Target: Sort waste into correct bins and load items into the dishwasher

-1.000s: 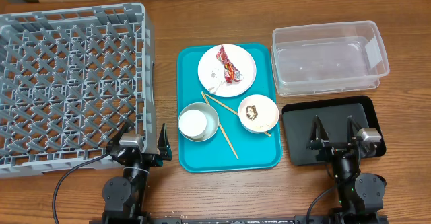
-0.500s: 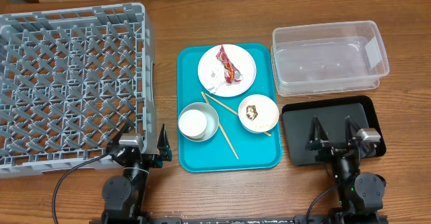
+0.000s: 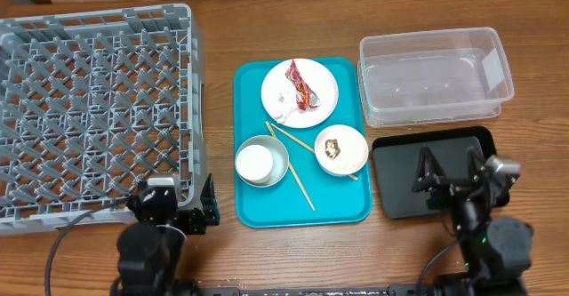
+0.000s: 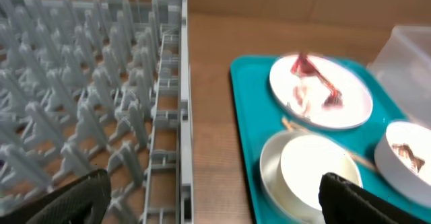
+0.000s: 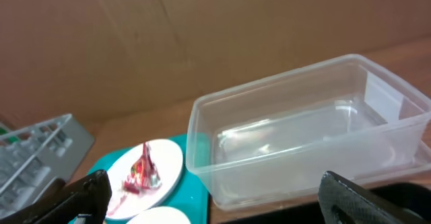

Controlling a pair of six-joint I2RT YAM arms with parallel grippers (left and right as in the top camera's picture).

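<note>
The grey dish rack (image 3: 98, 109) fills the left. On the teal tray, a white plate (image 3: 311, 76) holds the red-and-white wrapper (image 3: 300, 87) and white napkin (image 3: 284, 111). A grey bowl (image 3: 277, 172) holds the white cup (image 3: 254, 163). A white bowl (image 3: 354, 158) holds rice and a brown bit (image 3: 332, 147). Two chopsticks (image 3: 300, 188) lie between the bowls. The clear tub (image 3: 434, 76) and black tray (image 3: 400, 189) are at the right. My left gripper (image 3: 180, 204) (image 4: 215, 207) is open by the rack's front right corner. My right gripper (image 3: 451, 172) (image 5: 222, 210) is open over the black tray.
The flat teal serving tray (image 3: 342, 207) lies between the rack and the bins. The left wrist view shows the rack (image 4: 87, 103), the plate (image 4: 350, 109) and the grey bowl (image 4: 269, 177). The right wrist view shows the clear tub (image 5: 303, 143) and the plate (image 5: 168, 163).
Both arms have shifted: the left one to the left and nearer the table's front edge, the right one to the right. Both grippers stay open and empty. Nothing on the table moved.
</note>
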